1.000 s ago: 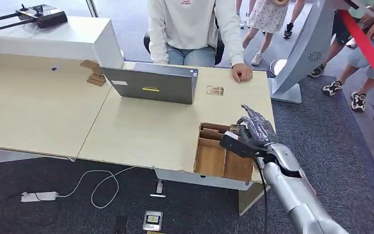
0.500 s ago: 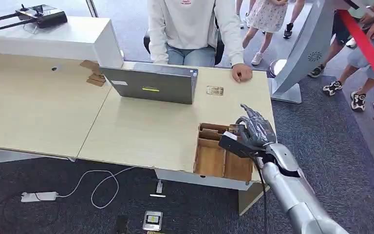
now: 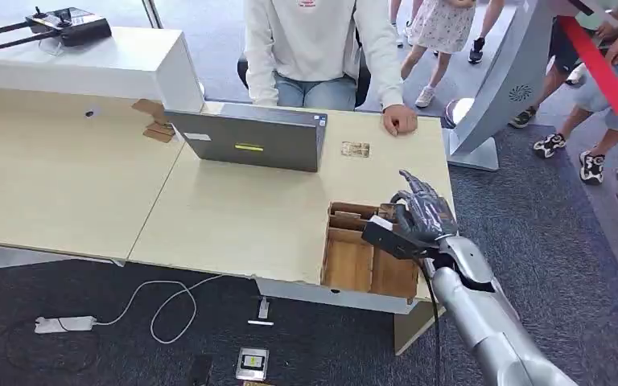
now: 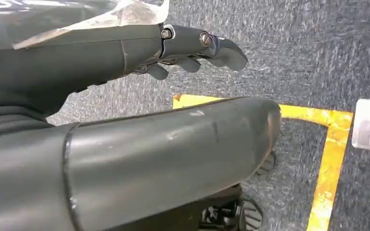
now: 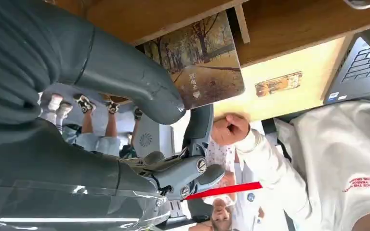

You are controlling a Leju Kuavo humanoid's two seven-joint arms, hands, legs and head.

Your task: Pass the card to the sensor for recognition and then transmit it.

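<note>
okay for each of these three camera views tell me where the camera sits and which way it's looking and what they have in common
Head view: high on the robot, looking forward and down at the desk, laptop and wooden tray; its right hand and silver arm show.
Left wrist view: behind the hanging left hand, facing the carpet and yellow floor tape.
Right wrist view: behind the right hand, which holds a card over the tray, facing the seated person.
Shared: head and right wrist views both show the tray, laptop, a second card on the desk, and the person.

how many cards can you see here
2. One card is pinched by the right hand over the wooden tray; another card lies on the table beside the laptop. More may be hidden.
</note>
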